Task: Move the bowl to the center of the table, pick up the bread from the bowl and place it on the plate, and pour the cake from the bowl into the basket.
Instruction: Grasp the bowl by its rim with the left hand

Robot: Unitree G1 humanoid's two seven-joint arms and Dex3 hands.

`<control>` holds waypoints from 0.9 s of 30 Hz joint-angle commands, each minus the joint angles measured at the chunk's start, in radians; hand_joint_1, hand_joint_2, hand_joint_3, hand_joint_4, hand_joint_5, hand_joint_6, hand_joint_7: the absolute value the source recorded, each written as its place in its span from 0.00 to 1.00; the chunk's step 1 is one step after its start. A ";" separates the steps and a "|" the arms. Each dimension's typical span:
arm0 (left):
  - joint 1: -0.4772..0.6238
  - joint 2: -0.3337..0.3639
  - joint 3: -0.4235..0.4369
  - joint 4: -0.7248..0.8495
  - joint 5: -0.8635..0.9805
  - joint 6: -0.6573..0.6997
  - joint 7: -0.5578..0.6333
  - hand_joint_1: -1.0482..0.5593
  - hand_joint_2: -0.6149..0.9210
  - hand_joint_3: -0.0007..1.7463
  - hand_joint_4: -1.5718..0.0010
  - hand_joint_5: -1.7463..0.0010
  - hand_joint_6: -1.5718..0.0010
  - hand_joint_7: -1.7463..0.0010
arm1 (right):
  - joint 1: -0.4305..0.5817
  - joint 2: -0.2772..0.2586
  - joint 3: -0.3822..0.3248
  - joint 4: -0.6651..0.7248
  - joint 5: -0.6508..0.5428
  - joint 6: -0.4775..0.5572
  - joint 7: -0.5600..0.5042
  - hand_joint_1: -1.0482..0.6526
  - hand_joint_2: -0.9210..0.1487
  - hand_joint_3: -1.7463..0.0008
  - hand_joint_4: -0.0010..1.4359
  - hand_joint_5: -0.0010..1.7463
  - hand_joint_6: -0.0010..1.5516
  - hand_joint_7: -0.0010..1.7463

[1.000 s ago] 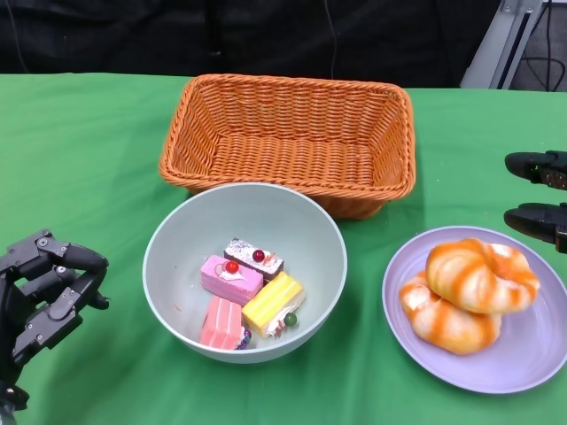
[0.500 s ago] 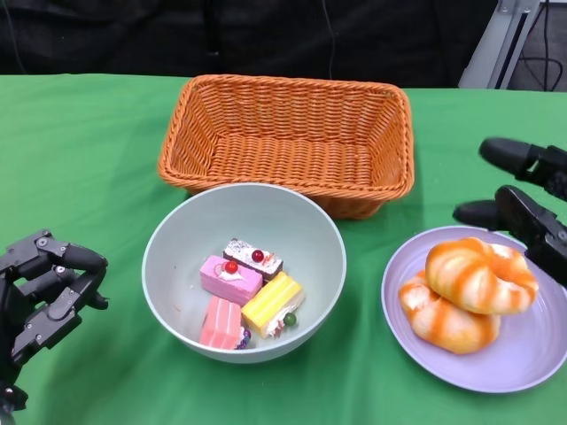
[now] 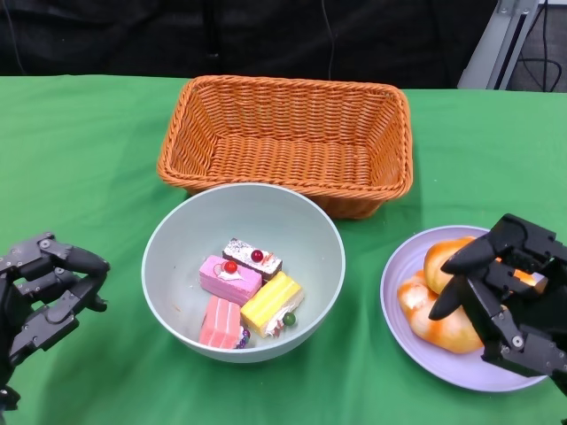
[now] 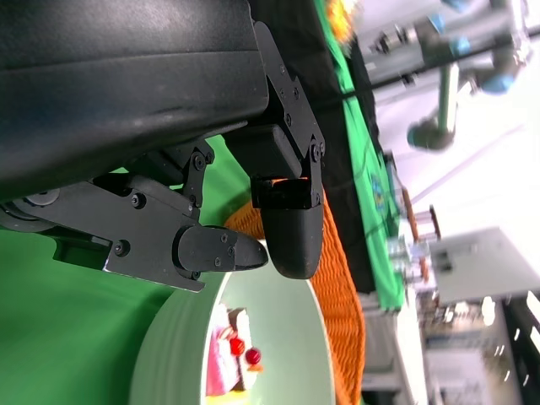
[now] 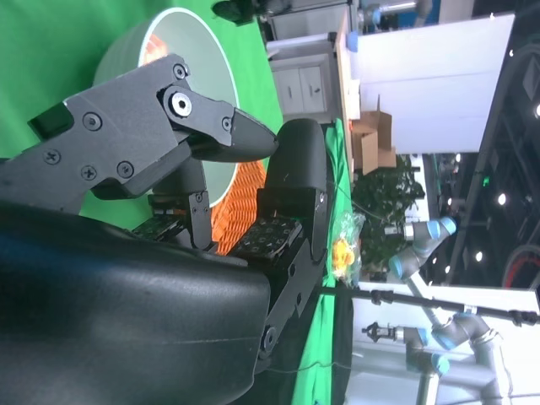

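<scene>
Bowl point(image 3: 244, 266) at frame center with cakes point(image 3: 248, 297) inside, touching the basket point(image 3: 288, 142) behind it; bread point(image 3: 434, 310) on the plate point(image 3: 403, 354) lower right; right hand point(image 3: 505, 297) above the bread, fingers mostly closed, holding nothing; left hand point(image 3: 44, 301) lower left, fingers loosely curled, empty.

Bright, even overhead light; soft shadows; head view sharp; wrist views sharp up close, left one blurred far off.

Table point(image 3: 89, 142), green cloth cover. Directly on it: wicker basket point(image 3: 288, 142) at the back, pale bowl point(image 3: 244, 270) just in front of it, purple plate point(image 3: 416, 350) to the bowl's right, apart from it
</scene>
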 commanded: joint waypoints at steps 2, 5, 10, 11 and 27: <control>0.015 0.063 -0.042 -0.026 0.039 -0.063 -0.071 0.53 0.97 0.11 0.52 0.41 0.45 0.66 | 0.005 -0.016 0.025 0.057 -0.074 -0.144 -0.016 0.58 0.28 0.43 0.44 0.89 0.40 0.75; 0.036 0.132 -0.081 -0.067 0.130 -0.113 -0.088 0.43 1.00 0.05 0.58 0.62 0.48 0.89 | -0.005 -0.020 0.037 0.113 -0.115 -0.238 -0.023 0.60 0.27 0.42 0.46 0.90 0.41 0.78; 0.051 0.243 -0.113 -0.146 0.360 -0.241 -0.023 0.31 1.00 0.03 0.68 0.92 0.63 1.00 | -0.013 -0.029 0.053 0.149 -0.131 -0.275 -0.041 0.64 0.31 0.30 0.51 0.92 0.45 0.81; 0.049 0.261 -0.118 -0.159 0.410 -0.279 -0.004 0.29 1.00 0.03 0.70 0.94 0.66 1.00 | -0.013 -0.032 0.056 0.152 -0.130 -0.273 -0.043 0.64 0.31 0.30 0.51 0.93 0.45 0.82; -0.057 0.289 -0.129 -0.172 1.069 -0.550 0.557 0.37 0.96 0.00 0.57 0.95 0.58 0.98 | -0.018 -0.035 0.078 0.166 -0.124 -0.253 -0.084 0.63 0.33 0.28 0.50 0.98 0.41 0.89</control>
